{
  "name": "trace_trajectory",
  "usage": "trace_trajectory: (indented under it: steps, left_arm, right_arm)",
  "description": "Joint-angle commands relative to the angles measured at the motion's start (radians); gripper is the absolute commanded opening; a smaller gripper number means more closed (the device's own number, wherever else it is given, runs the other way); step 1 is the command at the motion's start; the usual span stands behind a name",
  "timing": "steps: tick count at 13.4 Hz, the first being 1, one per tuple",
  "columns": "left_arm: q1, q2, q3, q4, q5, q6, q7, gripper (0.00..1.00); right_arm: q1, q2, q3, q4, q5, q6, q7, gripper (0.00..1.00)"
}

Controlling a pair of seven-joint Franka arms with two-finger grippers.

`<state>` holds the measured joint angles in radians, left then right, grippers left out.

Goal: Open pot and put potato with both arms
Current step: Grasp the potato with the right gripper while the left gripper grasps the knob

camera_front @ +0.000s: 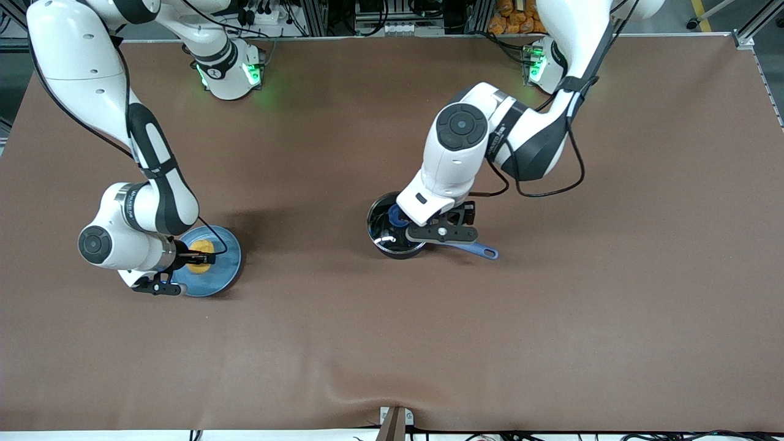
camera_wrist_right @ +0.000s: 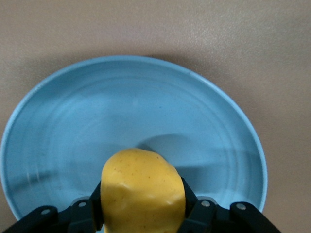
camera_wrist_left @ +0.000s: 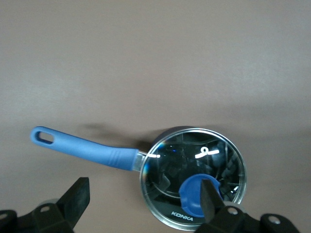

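Brown table (camera_front: 392, 343): right tool (camera_wrist_right: 143, 213) pinching potato (camera_wrist_right: 143, 191) over plate (camera_wrist_right: 73, 126); left tool (camera_wrist_left: 146, 204) spread above lidded pot (camera_wrist_left: 194, 160).

I count one pot (camera_front: 395, 236) with one lid (camera_wrist_left: 193, 175), one potato (camera_front: 201, 255), one plate (camera_front: 223, 269), on my worktop (camera_front: 392, 331).

Front view overlooks table (camera_front: 392, 343); wrist views apparently look down, close.

White arms (camera_front: 456, 153) w/ black joints, cables, prob. green LEDs
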<state>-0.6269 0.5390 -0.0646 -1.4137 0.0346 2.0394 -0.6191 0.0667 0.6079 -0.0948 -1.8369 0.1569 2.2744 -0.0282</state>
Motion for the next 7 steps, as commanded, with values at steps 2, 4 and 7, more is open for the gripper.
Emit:
trace_trajectory:
  steps: [2, 4, 7]
  left_arm:
    - [-0.048, 0.058, 0.006, 0.032, -0.015, 0.047, -0.016, 1.0]
    - [-0.077, 0.076, 0.006, 0.032, -0.015, 0.056, -0.077, 1.0]
    - [-0.105, 0.105, 0.008, 0.033, -0.013, 0.071, -0.094, 1.0]
  right_arm:
    - [0.001, -0.075, 0.007, 0.008, 0.021, -0.065, -0.042, 0.11]
    - [0.022, -0.12, 0.015, 0.01, 0.021, -0.108, -0.033, 0.11]
    - [0.056, -0.158, 0.015, 0.01, 0.023, -0.116, -0.004, 0.11]
